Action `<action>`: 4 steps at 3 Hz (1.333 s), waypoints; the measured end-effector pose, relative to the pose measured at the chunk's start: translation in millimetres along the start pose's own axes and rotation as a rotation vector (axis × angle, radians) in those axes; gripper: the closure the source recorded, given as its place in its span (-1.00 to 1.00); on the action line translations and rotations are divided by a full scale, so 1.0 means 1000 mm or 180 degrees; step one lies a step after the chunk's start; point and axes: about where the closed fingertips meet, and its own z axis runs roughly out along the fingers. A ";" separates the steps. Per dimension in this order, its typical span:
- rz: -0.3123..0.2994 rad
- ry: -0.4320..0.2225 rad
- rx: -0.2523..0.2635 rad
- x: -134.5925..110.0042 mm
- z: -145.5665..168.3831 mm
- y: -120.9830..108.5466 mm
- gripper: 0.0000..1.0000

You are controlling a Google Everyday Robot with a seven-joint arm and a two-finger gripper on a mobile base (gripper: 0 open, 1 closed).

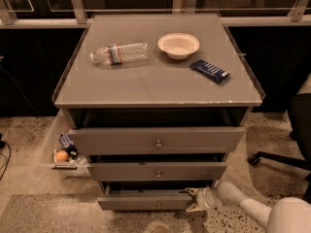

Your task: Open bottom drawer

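Bottom drawer (pixel 141 201): lowest of three in the grey cabinet (pixel 146 89), at floor level, its front pulled partly out. Gripper (pixel 190 200): at the right end of that front, jaws spread one above the other. Cabinet top: water bottle (pixel 119 53), bowl (pixel 178 45), dark blue packet (pixel 210 71).

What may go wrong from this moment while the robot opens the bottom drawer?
1. The gripper is at the right end of the bottom drawer, away from its knob; an off-centre pull may skew the drawer, or the gripper may slip off.
2. The middle drawer juts out just above the gripper; lifting may hit it.
3. The bottle lies on its side; a jolt may roll it.
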 end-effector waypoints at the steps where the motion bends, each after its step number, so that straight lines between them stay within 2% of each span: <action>1: -0.0017 -0.0004 -0.0040 0.003 -0.006 0.018 0.20; 2: -0.0018 -0.0003 -0.0040 0.000 -0.009 0.017 0.67; 3: -0.0067 0.0053 0.0000 0.005 -0.017 0.020 1.00; 4: -0.0067 0.0053 0.0000 0.005 -0.017 0.021 1.00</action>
